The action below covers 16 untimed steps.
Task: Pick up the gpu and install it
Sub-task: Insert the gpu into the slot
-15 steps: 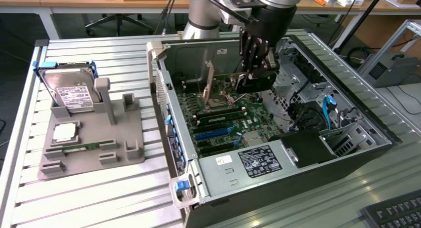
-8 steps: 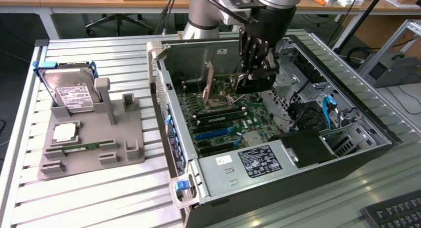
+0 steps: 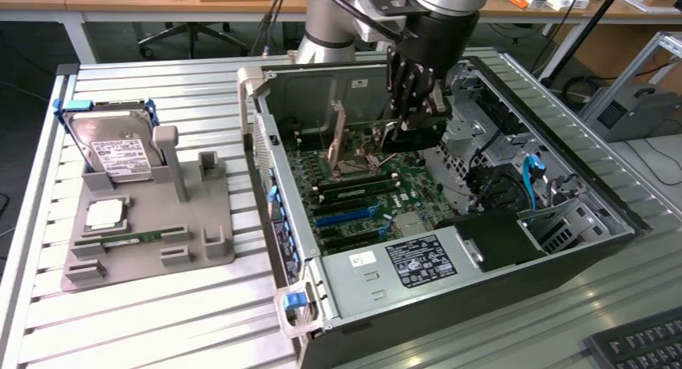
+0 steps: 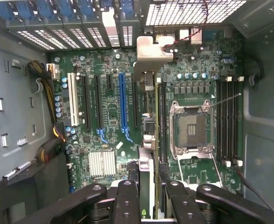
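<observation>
Though edge-on wristside, gpu (image 4: 146, 163) in pincer (image 4: 151, 196)

An open computer case (image 3: 293, 89) lies across the middle of the slatted tabletop (image 3: 149, 321), its motherboard (image 3: 357, 205) facing up with a bare CPU socket (image 4: 189, 127). Near the tabletop's edge at the exterior view's left, a grey holder (image 3: 203, 225) props a hard drive (image 3: 117, 149) upright. A slim green stick (image 3: 133, 239), probably RAM, lies in the holder.
</observation>
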Motion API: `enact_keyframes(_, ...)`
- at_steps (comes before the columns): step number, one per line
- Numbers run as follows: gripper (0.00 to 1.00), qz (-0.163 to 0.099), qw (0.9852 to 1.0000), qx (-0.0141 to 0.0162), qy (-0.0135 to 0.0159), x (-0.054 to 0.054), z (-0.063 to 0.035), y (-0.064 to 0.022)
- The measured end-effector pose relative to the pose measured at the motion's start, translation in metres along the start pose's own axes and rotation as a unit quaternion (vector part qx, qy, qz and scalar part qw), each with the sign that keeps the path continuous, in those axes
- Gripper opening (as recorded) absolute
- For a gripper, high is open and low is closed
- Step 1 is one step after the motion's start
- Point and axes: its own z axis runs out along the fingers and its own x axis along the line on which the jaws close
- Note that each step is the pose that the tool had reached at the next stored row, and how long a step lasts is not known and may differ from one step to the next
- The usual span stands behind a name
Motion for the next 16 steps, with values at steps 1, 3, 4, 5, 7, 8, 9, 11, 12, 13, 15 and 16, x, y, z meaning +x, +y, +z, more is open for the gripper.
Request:
enact_keyframes(1, 0.27, 0.000, 1.0000, 0.0000, 0.0000, 0.0001, 0.0001, 0.0001)
enact_keyframes(3, 0.27, 0.000, 1.0000, 0.0000, 0.0000, 0.0004, 0.0007, 0.0006)
enact_keyframes(4, 0.27, 0.000, 1.0000, 0.0000, 0.0000, 0.0004, 0.0011, 0.0007)
enact_keyframes(5, 0.27, 0.000, 1.0000, 0.0000, 0.0000, 0.0005, 0.0015, 0.0009)
enact_keyframes(7, 0.27, 0.000, 1.0000, 0.0000, 0.0000, 0.0006, 0.0023, 0.0013)
enact_keyframes(8, 0.27, 0.000, 1.0000, 0.0000, 0.0000, 0.0007, 0.0026, 0.0015)
enact_keyframes(9, 0.27, 0.000, 1.0000, 0.0000, 0.0000, 0.0007, 0.0028, 0.0016)
enact_keyframes(11, 0.27, 0.000, 1.0000, 0.0000, 0.0000, 0.0009, 0.0032, 0.0018)
enact_keyframes(12, 0.27, 0.000, 1.0000, 0.0000, 0.0000, 0.0009, 0.0034, 0.0019)
enact_keyframes(13, 0.27, 0.000, 1.0000, 0.0000, 0.0000, 0.0010, 0.0036, 0.0020)
enact_keyframes(15, 0.27, 0.000, 1.0000, 0.0000, 0.0000, 0.0011, 0.0039, 0.0021)
enact_keyframes(16, 0.27, 0.000, 1.0000, 0.0000, 0.0000, 0.0011, 0.0041, 0.0022)
